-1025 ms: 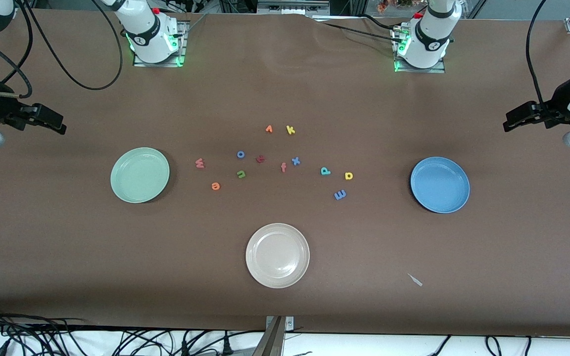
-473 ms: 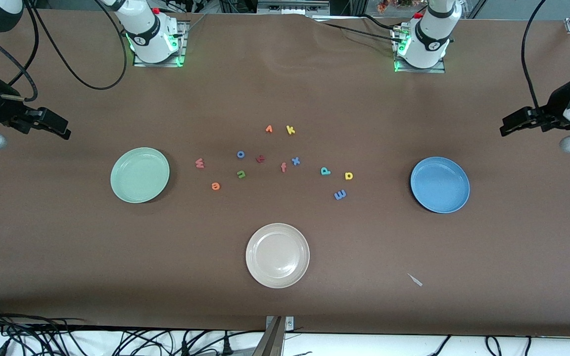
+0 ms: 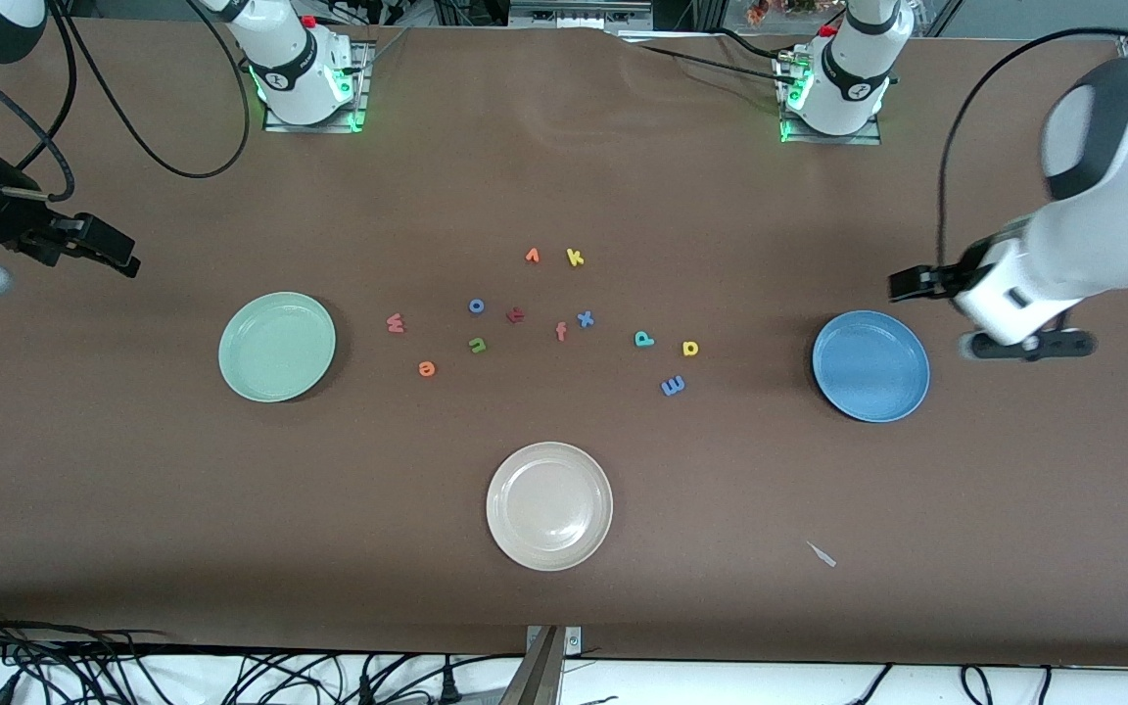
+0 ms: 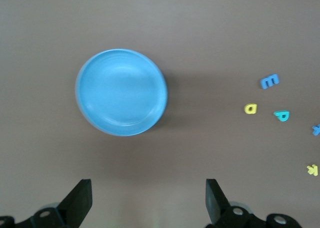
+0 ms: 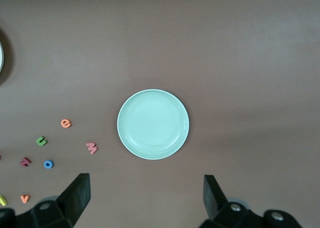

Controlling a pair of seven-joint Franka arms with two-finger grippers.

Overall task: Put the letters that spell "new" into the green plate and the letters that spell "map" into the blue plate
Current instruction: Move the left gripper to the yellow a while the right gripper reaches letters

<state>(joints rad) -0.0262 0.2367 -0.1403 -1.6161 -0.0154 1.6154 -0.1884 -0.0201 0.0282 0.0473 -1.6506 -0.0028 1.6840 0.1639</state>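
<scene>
Nothing has been put away yet: the green plate [image 3: 277, 347] and the blue plate [image 3: 870, 365] are bare, all the letters, among them "n" [image 3: 477, 344], "e" [image 3: 427, 368], "w" [image 3: 396, 322], "m" [image 3: 673, 386], "a" [image 3: 690, 348] and "p" [image 3: 643, 339], are left on the worktop [image 3: 564, 597] between the plates, and the jaws of the left gripper [image 4: 148, 200] and the right gripper [image 5: 146, 197] are held wide apart with nothing gripped.

Left tool [image 3: 902, 284] swung inward — now seemingly near blue plate [image 3: 870, 366]
</scene>
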